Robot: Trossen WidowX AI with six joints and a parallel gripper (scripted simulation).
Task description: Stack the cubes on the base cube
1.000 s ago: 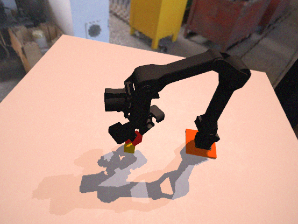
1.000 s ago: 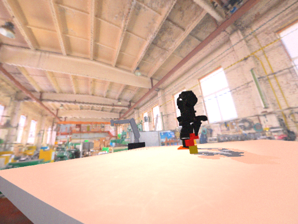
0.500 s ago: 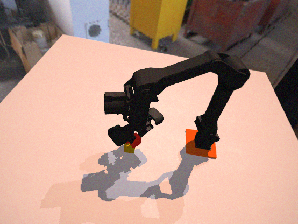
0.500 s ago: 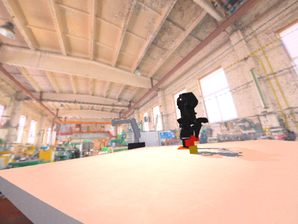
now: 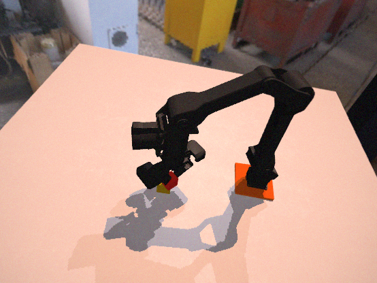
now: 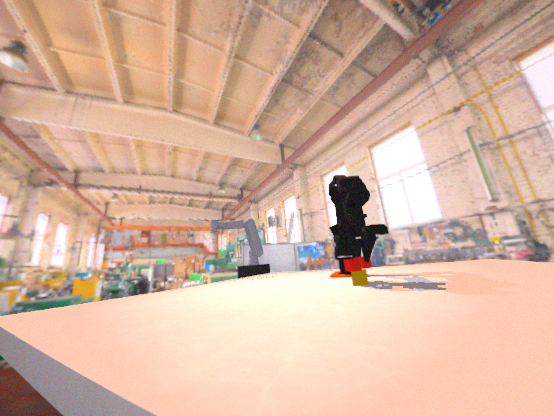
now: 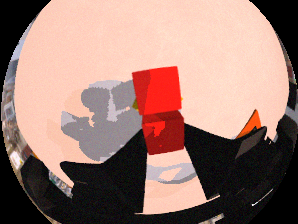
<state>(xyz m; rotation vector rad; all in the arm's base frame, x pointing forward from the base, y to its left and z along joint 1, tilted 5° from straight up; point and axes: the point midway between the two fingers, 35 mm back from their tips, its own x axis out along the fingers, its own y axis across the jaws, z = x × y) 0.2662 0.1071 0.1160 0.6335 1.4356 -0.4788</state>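
The yellow base cube point(image 5: 163, 189) point(image 6: 359, 278) stands on the table, mostly hidden in the wrist view. One red cube point(image 7: 165, 90) point(image 6: 351, 265) is on its top, offset toward a corner; the arm hides it in the top view. My gripper point(image 5: 172, 179) point(image 7: 162, 129) is shut on the other red cube point(image 5: 173, 181) point(image 7: 167, 137), low beside the first one. In the wrist view the two red cubes look very close together; whether they touch, and whether the held one rests on the base cube, I cannot tell.
An orange plate point(image 5: 240, 173) point(image 7: 252, 125) lies under the arm's base, to the right in the top view. The arm reaches over from it to the cubes. The arm's shadows fall on the table point(image 5: 85, 112) around the cubes.
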